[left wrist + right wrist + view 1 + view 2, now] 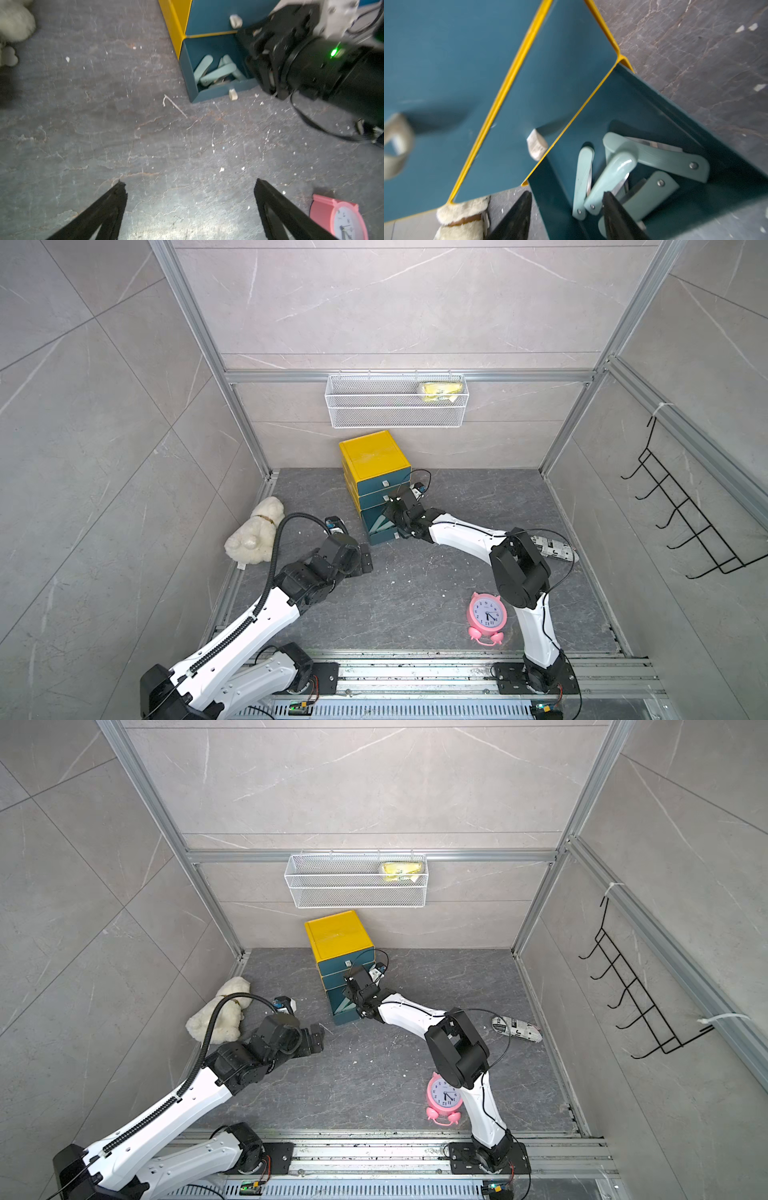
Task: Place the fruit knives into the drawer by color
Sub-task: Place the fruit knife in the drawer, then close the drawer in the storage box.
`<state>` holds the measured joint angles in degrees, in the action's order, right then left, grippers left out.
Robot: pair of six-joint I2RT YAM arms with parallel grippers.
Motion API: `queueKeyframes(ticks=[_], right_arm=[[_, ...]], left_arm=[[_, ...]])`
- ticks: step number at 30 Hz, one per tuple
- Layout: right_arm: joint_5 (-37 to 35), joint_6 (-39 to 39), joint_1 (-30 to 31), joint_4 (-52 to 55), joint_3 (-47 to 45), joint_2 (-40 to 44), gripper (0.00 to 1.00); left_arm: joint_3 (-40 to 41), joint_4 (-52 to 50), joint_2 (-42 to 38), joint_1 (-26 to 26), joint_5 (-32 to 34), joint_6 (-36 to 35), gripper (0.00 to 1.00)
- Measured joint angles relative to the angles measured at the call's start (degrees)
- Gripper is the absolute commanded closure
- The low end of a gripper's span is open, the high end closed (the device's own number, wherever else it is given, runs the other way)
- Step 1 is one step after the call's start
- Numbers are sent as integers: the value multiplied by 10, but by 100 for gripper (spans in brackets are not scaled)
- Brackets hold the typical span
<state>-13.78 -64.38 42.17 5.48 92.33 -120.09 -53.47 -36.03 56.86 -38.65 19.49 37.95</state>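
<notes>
The drawer cabinet point(374, 456) is yellow and stands at the back; its bottom drawer point(384, 536) is pulled out. Several mint-teal fruit knives point(612, 172) lie piled inside it, also seen in the left wrist view point(216, 72). My right gripper point(567, 193) hovers open over the drawer's side wall, one finger above the floor, the other finger above the knives, holding nothing. In a top view it point(395, 526) sits over the open drawer. My left gripper point(190, 184) is wide open above bare floor, left of the drawer point(365, 560).
A white plush toy point(255, 531) lies at the left. A pink alarm clock point(487, 616) stands front right. A newsprint-wrapped roll point(557, 549) lies behind the right arm. A white wire basket point(397, 414) hangs above the cabinet. A black hook rack point(685, 506) hangs on the right wall.
</notes>
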Motion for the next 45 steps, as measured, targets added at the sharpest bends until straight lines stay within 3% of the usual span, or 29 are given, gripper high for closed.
queueKeyframes(ticks=[6,11,19,28,45], right_arm=[[25,10,0,-50,-103,90,38],[40,9,0,-89,-198,149,34],[56,-5,0,-123,-290,198,29],[90,-62,-6,-200,-337,180,32],[104,-180,-13,-248,-289,41,39]], left_arm=[[-135,3,86,90,-11,-27,1],[-284,5,207,144,-16,-51,1],[-482,-8,400,160,26,-110,1],[-628,-82,562,165,80,-160,1],[-648,-97,588,166,95,-177,1]])
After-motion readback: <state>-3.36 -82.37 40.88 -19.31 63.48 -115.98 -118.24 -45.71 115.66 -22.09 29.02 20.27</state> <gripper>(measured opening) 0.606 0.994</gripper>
